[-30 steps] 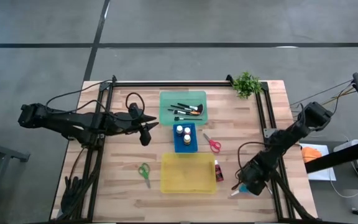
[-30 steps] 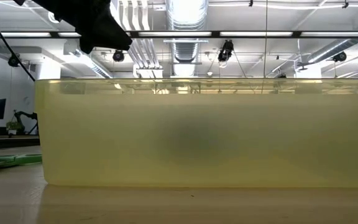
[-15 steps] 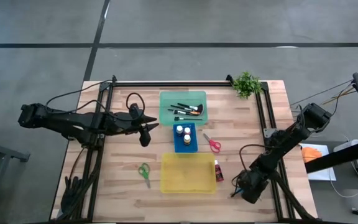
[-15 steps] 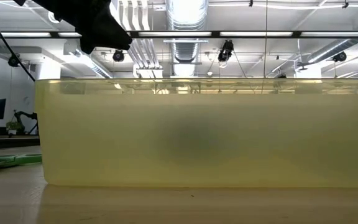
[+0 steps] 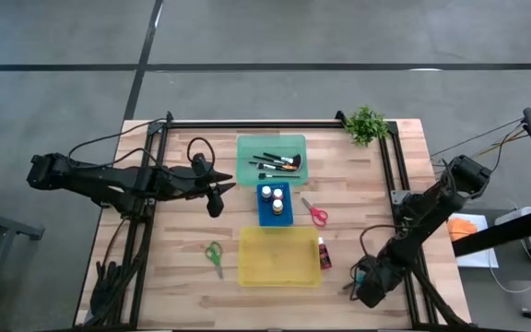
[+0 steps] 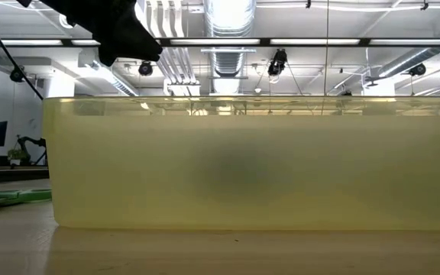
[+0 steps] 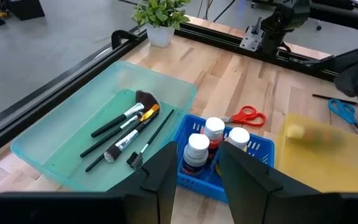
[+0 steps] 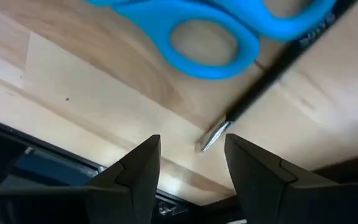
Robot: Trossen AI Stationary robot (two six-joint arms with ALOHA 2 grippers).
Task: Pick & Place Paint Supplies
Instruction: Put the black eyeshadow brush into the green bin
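Note:
My right gripper hangs open over the table's near right corner. Just beyond its fingers lie blue-handled scissors and a thin black brush, both flat on the wood; the brush's metal end lies between the fingers. My left gripper waits open, left of the blue tray of white-capped bottles. Several brushes lie in the green tray. Red scissors, a magenta bottle and green scissors lie loose on the table.
A yellow tray sits at the near middle and fills the low view. A small leafy plant stands at the far right corner. Black frame rails run along the table's sides and far edge. Bare wood lies left of the green scissors.
My right gripper has moved a little toward the table's near edge, over the blue scissors and the brush, with its arm swinging along. The left arm and all the loose items have stayed put.

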